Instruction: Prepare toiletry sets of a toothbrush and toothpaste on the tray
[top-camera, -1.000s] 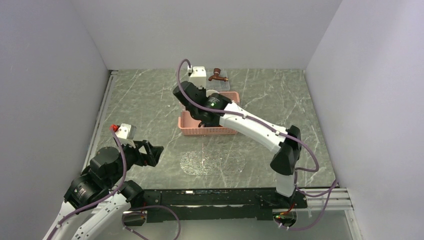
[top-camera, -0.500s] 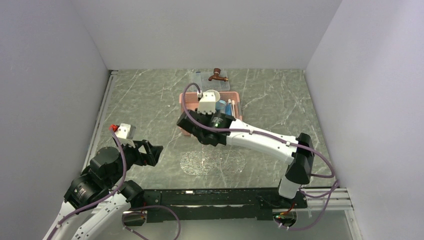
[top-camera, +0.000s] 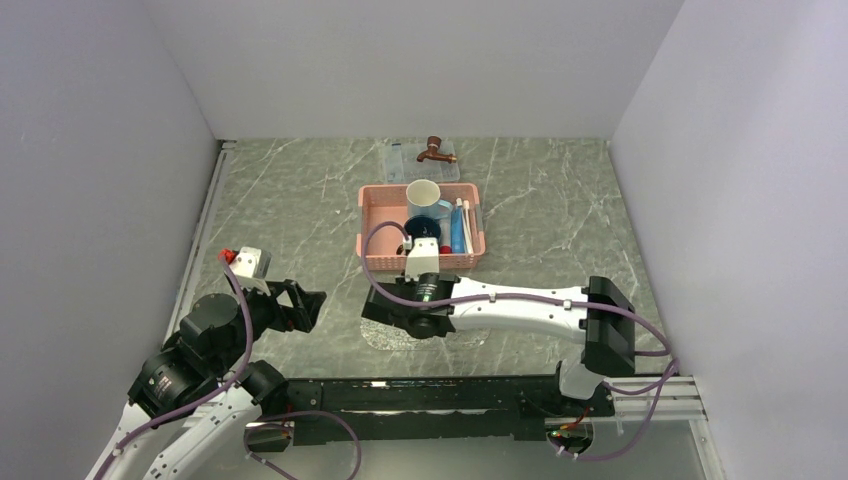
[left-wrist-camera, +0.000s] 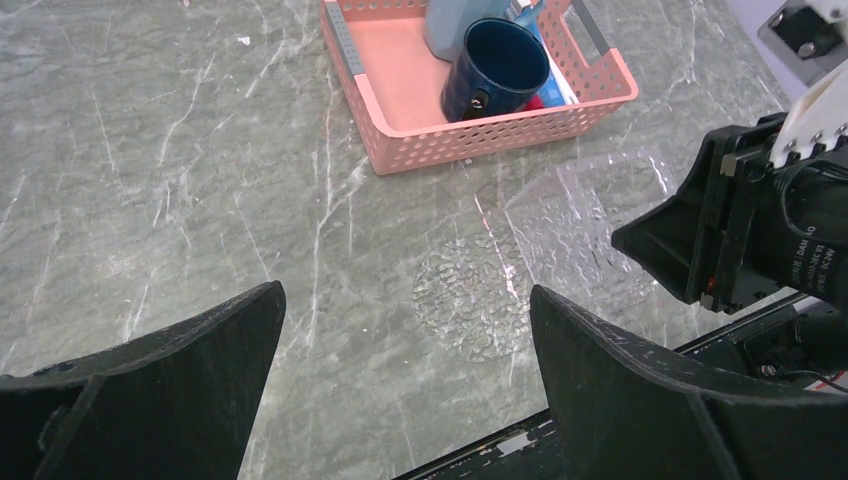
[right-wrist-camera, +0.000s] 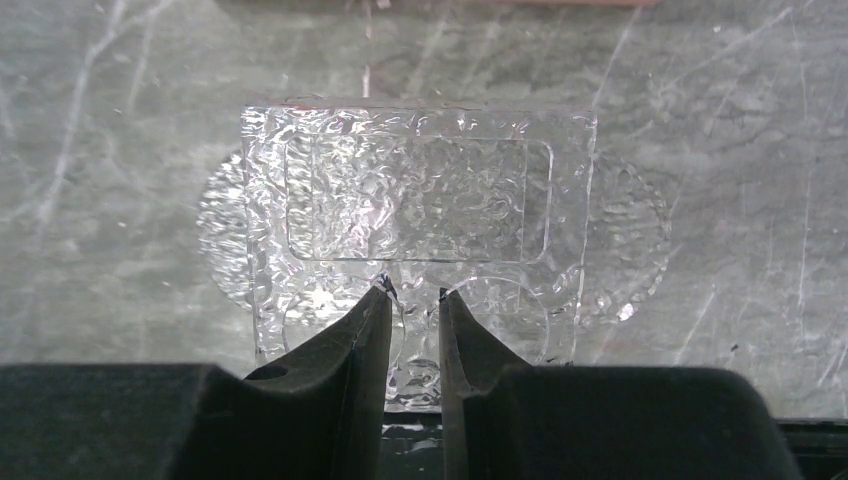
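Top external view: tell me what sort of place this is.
Probably a robot test cell in a lab, not a bathroom: plain white walls box in a marble-patterned tabletop, two robot arms are bolted at its near edge, and a pink basket holds mugs.

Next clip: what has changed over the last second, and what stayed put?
The right arm swung back from over the pink basket toward its base. The right pincer, shut on the clear tray by its near edge, now holds it over the larger oval clear tray. Unchanged: the left pincer, open and parked, and the basket.
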